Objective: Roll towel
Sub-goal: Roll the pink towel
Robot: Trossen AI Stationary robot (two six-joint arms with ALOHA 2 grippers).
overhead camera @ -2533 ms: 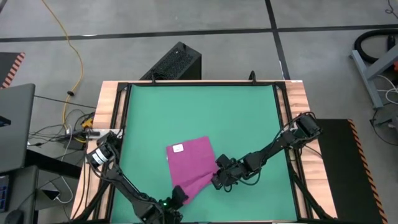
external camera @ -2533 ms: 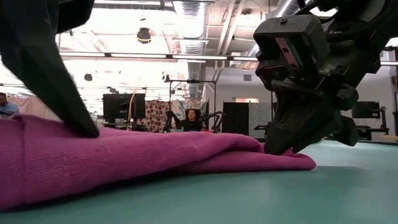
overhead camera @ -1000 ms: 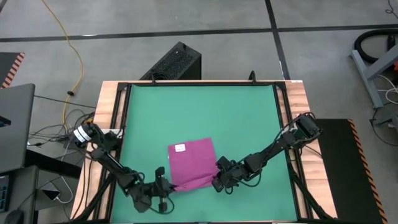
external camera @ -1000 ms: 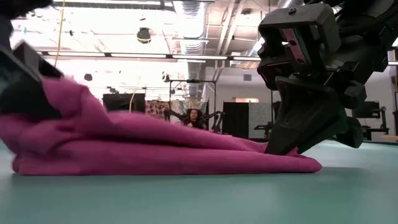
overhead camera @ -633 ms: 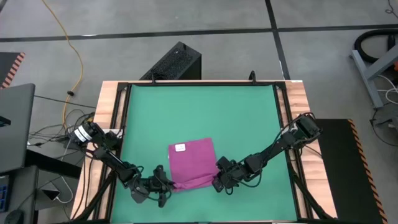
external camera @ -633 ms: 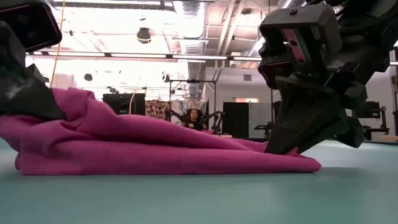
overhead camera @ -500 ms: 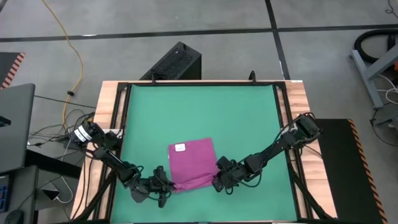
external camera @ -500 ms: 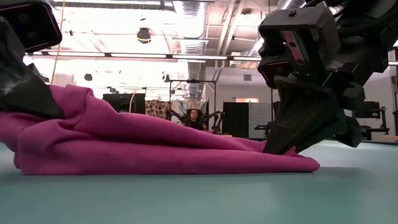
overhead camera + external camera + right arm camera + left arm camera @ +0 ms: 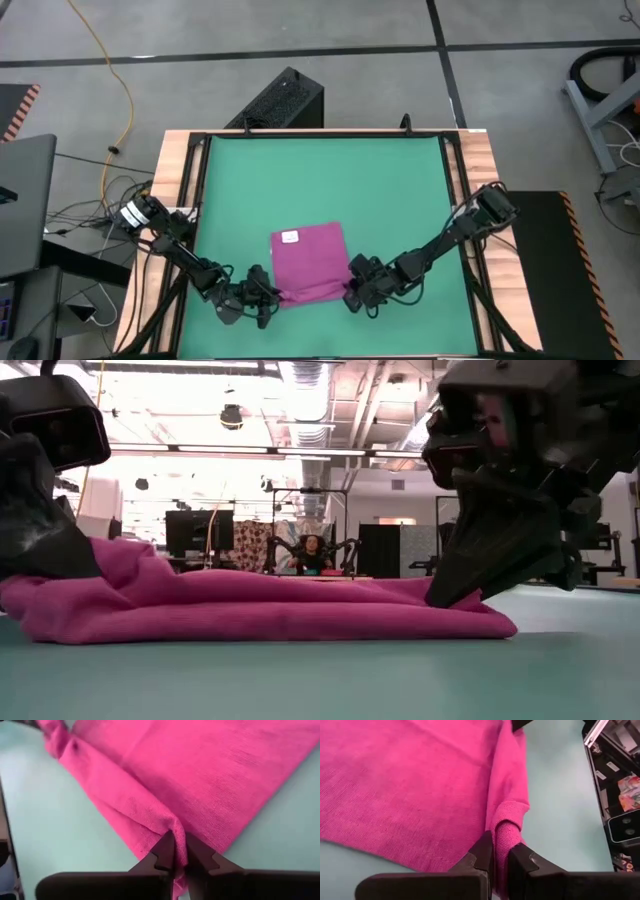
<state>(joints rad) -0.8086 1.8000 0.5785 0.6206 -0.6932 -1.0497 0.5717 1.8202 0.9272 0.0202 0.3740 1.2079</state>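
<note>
The magenta towel (image 9: 310, 262) lies on the green mat (image 9: 320, 180) toward the near edge. Its white tag (image 9: 289, 238) shows at the far left corner, and its near edge (image 9: 260, 622) is folded over on itself. My left gripper (image 9: 268, 299) stands at the towel's near left corner and is shut on the cloth (image 9: 501, 857). My right gripper (image 9: 351, 296) stands at the near right corner and is part open around the cloth (image 9: 177, 852). In the low view the towel (image 9: 260, 610) lies low and nearly flat between the two grippers. My left gripper pinches the folded-over near left corner of the towel (image 9: 507, 827) between its two fingers, several layers thick. It comes low from the table's left. That corner (image 9: 110, 555) stands a little raised; the rest lies slack on the mat. My right gripper has the folded near right corner (image 9: 172, 827) between its two fingers, on a fold. The fingers (image 9: 450, 592) slant down from the table's right. The corner rests on the mat, and the cloth runs slack from it.
Black rails and wooden strips frame the mat (image 9: 455, 200). A black box (image 9: 285, 100) stands beyond the far edge and a laptop (image 9: 25, 200) lies off to the left. A person (image 9: 313, 550) sits far back in the room. The mat's far half is bare.
My left gripper has moved a little across the mat with its corner. The heap of cloth that stood raised at the left has sunk, so the fold now lies low and nearly level. The right corner has stayed on the mat.
</note>
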